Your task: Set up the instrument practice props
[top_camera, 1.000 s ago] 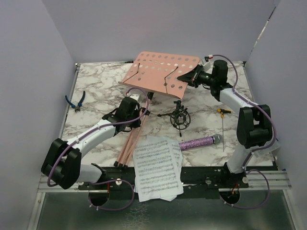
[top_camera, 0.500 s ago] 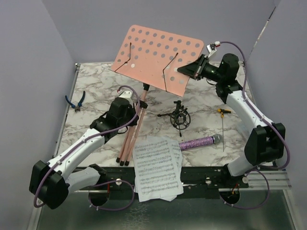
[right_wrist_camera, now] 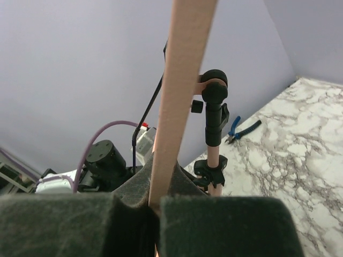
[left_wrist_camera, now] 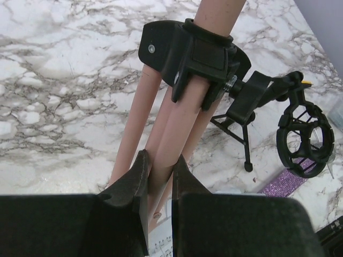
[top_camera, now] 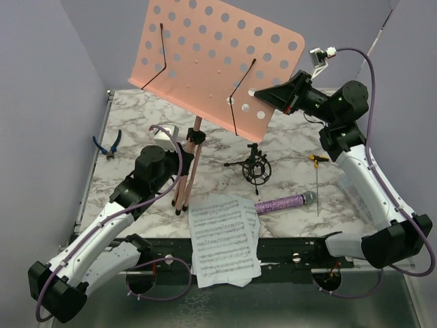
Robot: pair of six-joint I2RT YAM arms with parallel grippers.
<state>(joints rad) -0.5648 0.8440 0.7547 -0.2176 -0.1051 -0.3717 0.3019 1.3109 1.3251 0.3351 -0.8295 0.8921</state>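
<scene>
The pink perforated music stand (top_camera: pixel 218 61) stands nearly upright at the table's middle, its tripod legs (top_camera: pixel 183 184) folded together. My left gripper (top_camera: pixel 179 183) is shut on one leg high up, just below the black collar; in the left wrist view the pink tube (left_wrist_camera: pixel 177 118) runs between that gripper's (left_wrist_camera: pixel 159 160) tips. High at the right, my right gripper (top_camera: pixel 263 96) is shut on the desk panel's right edge (right_wrist_camera: pixel 179 80), which that gripper (right_wrist_camera: pixel 155 201) pinches. The black tripod shock-mount (top_camera: pixel 256 167) (left_wrist_camera: pixel 304 140), the purple microphone (top_camera: pixel 285 202) and the sheet-music pages (top_camera: pixel 224 239) lie on the table.
Blue-handled pliers (top_camera: pixel 107 143) (right_wrist_camera: pixel 244 129) lie near the left edge. A yellow-handled screwdriver (top_camera: pixel 318 171) lies at the right. Lilac walls close in three sides. The sheet-music pages overhang the black front rail (top_camera: pixel 293 247).
The stand has swung up from lying tilted to nearly upright. My right arm rose with the panel's edge, and my left arm moved up with the legs.
</scene>
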